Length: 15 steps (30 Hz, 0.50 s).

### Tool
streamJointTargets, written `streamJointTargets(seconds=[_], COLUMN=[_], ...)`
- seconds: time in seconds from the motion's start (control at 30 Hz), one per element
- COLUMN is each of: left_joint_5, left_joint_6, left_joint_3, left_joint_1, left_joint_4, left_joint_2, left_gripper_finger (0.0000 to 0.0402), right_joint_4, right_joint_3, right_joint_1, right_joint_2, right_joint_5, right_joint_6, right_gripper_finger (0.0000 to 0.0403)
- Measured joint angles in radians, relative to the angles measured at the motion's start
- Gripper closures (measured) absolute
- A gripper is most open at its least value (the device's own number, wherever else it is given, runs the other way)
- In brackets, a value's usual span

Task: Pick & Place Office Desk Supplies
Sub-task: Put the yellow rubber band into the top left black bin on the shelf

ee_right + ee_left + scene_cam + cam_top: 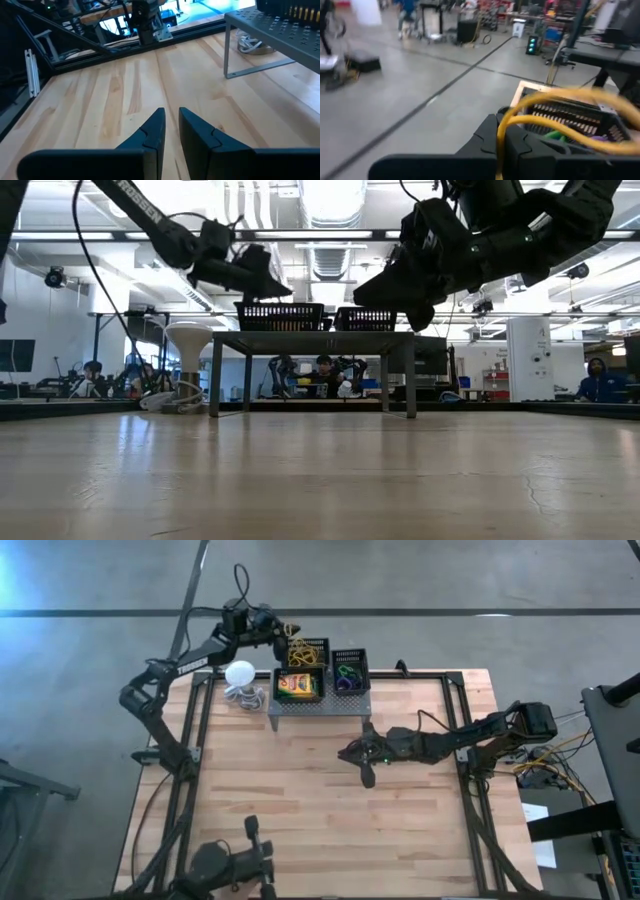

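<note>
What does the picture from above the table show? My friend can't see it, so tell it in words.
The left gripper holds a tan rubber band over the black mesh trays on a grey stand at the wooden table's far edge. The right gripper hangs empty over the table's middle.

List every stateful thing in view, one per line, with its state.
left gripper: shut on a rubber band, over the back tray
right gripper: slightly parted, empty, above the table
front tray: on the stand, holds a yellow-and-green box
right-hand tray: on the stand, holds coloured rings
</note>
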<state>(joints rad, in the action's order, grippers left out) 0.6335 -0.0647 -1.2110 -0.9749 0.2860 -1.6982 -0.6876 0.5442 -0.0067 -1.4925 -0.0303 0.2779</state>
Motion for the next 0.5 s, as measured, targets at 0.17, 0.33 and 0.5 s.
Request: streamJointTargets(seconds=[0.17,0.33,0.5], left_joint_5=[-0.043,-0.058,-0.058], left_joint_6=[0.059,0.062,0.002], left_joint_3=[0.000,-0.002,-0.026], left_joint_1=[0.002,0.004,0.025], left_joint_4=[-0.016,-0.026,-0.159], left_joint_2=[-0.027,-0.029,-0.029], left_gripper_finger=[0.0400,0.0380,0.0331], right_joint_4=[0.000,0.000,0.001], right_joint_3=[0.000,0.000,0.000], right_joint_1=[0.000,0.000,0.000], right_joint_2=[0.000,0.000,0.000], right_joint_5=[0.000,0.000,0.000], right_joint_6=[0.000,-0.005,-0.008], right_gripper_finger=[0.0351,0.0351,0.0351])
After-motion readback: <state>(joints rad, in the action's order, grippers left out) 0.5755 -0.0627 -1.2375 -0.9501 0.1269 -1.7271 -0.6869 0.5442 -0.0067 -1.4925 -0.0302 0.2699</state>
